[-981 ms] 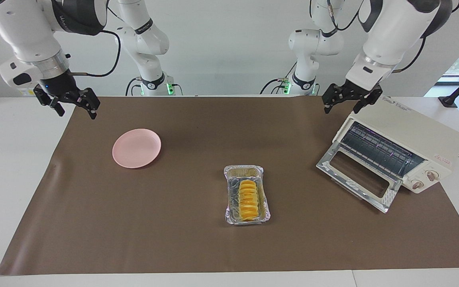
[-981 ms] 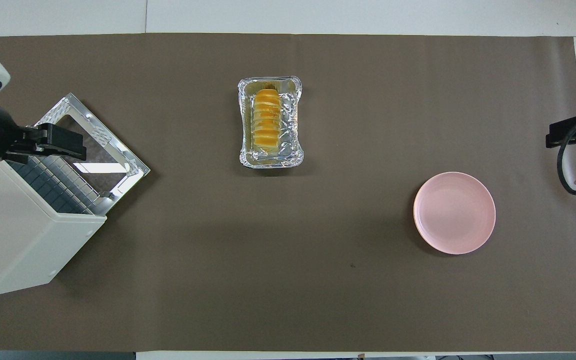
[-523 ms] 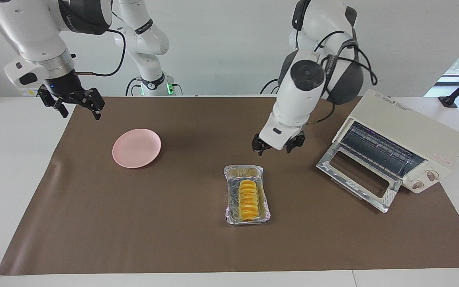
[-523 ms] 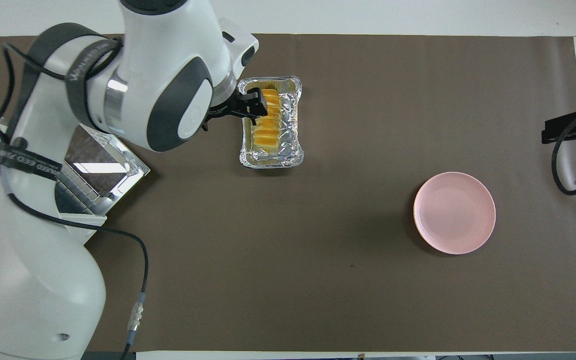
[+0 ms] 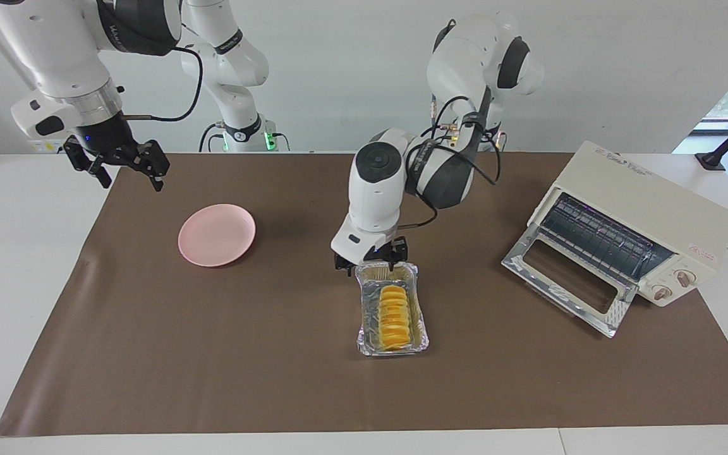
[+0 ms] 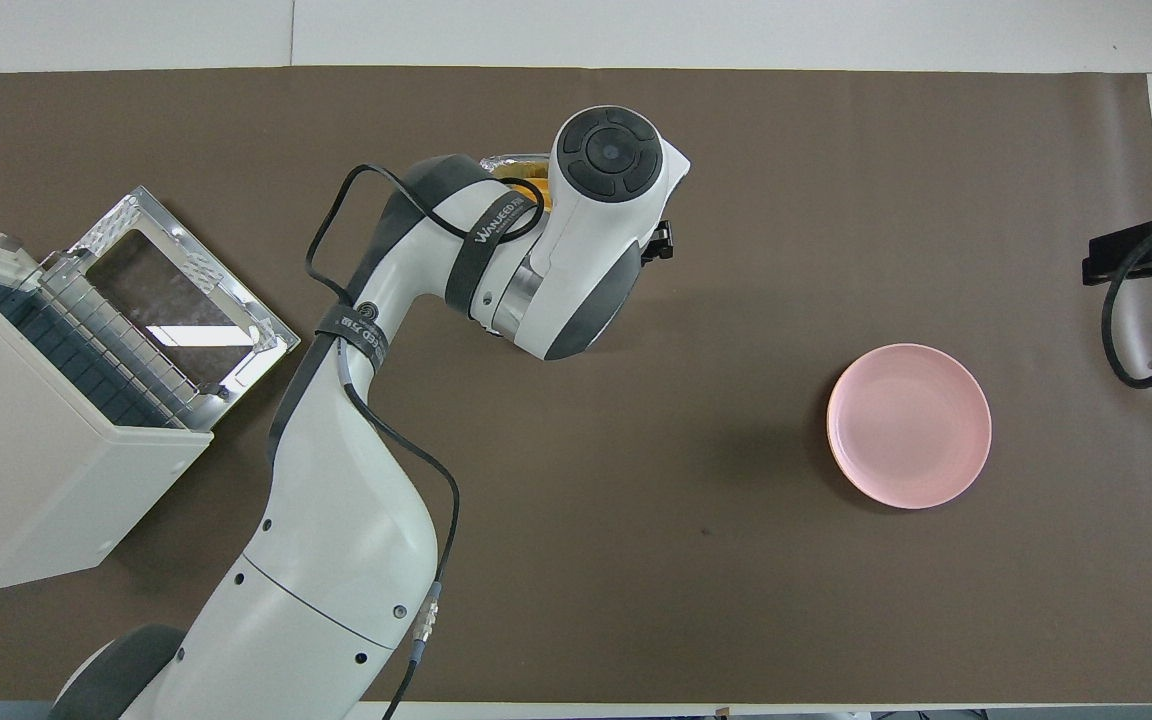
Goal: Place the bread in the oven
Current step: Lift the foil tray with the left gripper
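Brown paper (image 5: 212, 354) covers the desk. Left gripper (image 5: 370, 258) hangs over the robot-side end of the foil tray (image 5: 423, 328) mid-desk; it is open. Bread (image 5: 392, 318) lies inside. Oven (image 5: 642, 215), door down, sits at the left arm's end. Right gripper (image 5: 125, 164), spread, waits above the opposite corner near the pink plate (image 5: 217, 234).

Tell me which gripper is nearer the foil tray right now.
Left. The left gripper is low at the foil tray's end nearest the robots; the right gripper waits above the mat's corner, past the pink plate.

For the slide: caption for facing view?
Left claw at foil tray rim, bread inside; oven open.
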Robot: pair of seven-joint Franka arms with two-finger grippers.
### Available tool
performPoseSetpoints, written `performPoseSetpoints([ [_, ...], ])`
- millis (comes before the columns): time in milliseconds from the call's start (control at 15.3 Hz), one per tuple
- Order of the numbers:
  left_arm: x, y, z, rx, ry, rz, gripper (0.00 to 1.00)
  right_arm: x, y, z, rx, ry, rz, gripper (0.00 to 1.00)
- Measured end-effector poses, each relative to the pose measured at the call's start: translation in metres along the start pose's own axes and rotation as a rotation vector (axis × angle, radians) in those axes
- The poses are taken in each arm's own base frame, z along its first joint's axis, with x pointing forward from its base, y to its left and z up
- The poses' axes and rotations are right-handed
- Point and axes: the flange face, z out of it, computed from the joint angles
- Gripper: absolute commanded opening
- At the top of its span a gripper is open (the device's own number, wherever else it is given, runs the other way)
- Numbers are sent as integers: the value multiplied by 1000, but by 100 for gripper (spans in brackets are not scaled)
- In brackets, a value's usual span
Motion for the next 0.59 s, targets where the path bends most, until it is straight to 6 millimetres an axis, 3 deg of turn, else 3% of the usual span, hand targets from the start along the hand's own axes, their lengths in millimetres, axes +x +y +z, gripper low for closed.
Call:
performPoseSetpoints([
  [196, 4, 1, 21, -3, 13, -2, 100, 0, 8, 1, -1, -1, 13, 100],
  [589, 6, 5, 31, -18, 32, 0, 100, -4, 15, 6, 7, -42, 29, 100],
])
